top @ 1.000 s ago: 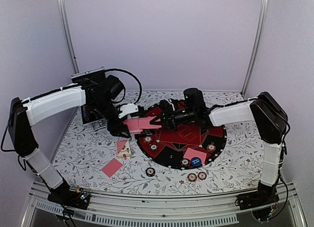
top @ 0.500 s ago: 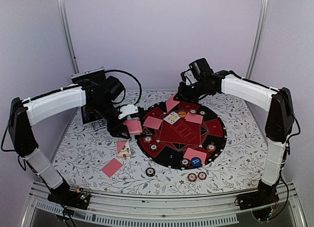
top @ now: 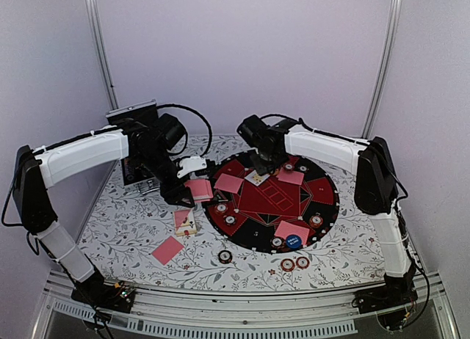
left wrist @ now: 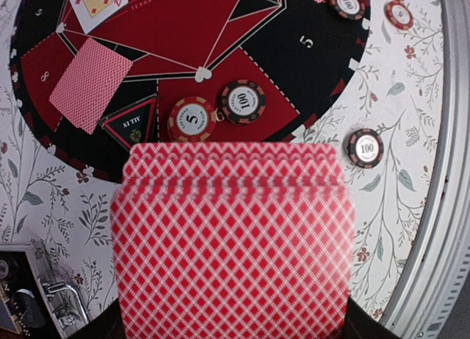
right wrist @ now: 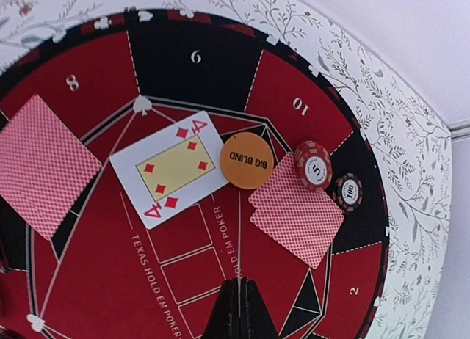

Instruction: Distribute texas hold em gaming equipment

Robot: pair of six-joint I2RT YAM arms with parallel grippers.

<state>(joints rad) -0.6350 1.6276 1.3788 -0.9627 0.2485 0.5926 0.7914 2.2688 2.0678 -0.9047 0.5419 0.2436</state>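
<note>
The right gripper, which is seen raised beyond the far edge half a second earlier, is now brought down partway, still well above the mat, just beside the face-up card. Its jaws are pressed together and no card is seen between them. The deck is kept unmoved at the mat's left edge, clamped in the jaws of the left gripper, so probably one more card is to be fetched from it.

In the left wrist view the stack of cards fills the near half, blurred along its far edge and cut off at the bottom, hiding the fingers of the left gripper. The right gripper shows only dark tips at the bottom edge, and the round mat is cut off left and below
</note>
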